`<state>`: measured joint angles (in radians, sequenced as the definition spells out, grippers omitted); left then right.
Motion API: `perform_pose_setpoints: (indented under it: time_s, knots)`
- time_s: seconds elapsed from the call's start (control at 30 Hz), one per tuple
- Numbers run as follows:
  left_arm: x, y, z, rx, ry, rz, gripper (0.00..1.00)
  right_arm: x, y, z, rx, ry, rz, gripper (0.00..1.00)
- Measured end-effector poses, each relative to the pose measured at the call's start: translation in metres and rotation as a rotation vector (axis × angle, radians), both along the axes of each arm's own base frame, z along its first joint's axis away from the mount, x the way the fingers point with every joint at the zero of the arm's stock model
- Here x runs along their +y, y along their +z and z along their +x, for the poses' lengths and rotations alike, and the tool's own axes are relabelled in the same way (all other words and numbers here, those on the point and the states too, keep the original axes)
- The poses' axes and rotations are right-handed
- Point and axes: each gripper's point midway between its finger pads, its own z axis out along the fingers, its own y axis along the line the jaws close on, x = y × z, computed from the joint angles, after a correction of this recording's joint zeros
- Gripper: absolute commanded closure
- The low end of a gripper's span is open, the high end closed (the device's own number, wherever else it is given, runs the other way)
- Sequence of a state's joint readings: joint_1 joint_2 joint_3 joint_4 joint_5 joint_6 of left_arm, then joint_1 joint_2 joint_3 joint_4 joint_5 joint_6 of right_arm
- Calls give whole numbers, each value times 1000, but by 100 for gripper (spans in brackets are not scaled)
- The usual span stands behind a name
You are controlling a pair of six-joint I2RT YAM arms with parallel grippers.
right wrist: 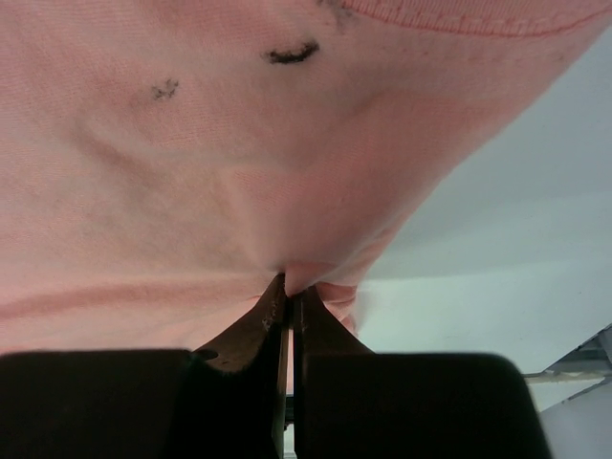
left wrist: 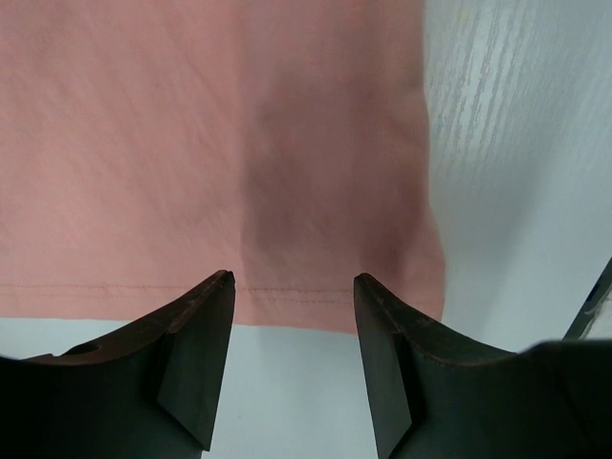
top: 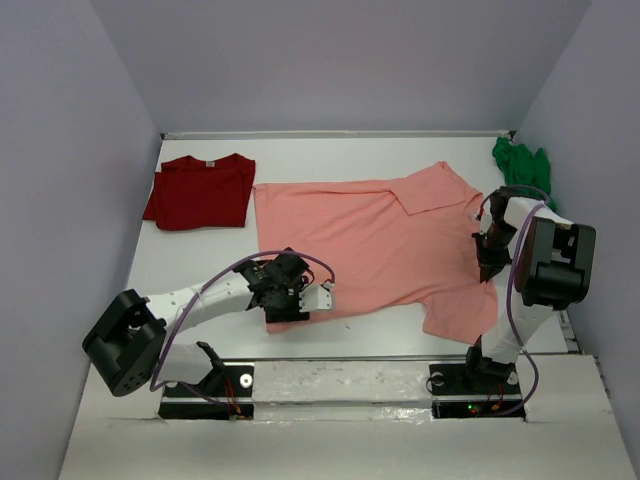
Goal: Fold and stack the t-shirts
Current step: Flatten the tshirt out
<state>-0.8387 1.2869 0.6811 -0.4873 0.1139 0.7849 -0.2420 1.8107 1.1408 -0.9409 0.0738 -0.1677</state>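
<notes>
We see the pink shirt [top: 370,240] spread across the table [top: 195,270], with one flap turned over near its far edge; the red shirt [top: 200,192] lies folded just beside the pink shirt's far-left corner; the green shirt [top: 522,162] sits bunched beyond the pink shirt's far-right corner, apart from it. Our left gripper [left wrist: 292,285] hangs over the pink shirt's left hem, close to that hem's corner; its jaws stand well apart and hold nothing; we cannot tell whether the tips touch the cloth. Our right gripper [right wrist: 289,287] is at the pink shirt's right edge; its jaws are pressed together on a pinch of pink cloth, which puckers at the tips; two small dark marks [right wrist: 292,53] show on the cloth beyond the pinch.
</notes>
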Motion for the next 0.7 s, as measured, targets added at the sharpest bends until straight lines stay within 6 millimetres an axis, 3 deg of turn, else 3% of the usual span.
perform_pose_setpoints:
  time_s: [0.33, 0.6, 0.7]
  knots:
    - [21, -7, -15, 41, -47, 93, 34, -1, 7, 11, -40, 8, 4, 100]
    - [25, 13, -34, 69, -84, 50, 27, 1, 7, 13, -50, 11, 18, 100]
    - [24, 18, -39, 81, -93, 35, 18, 2, 7, 13, -51, 11, 19, 100]
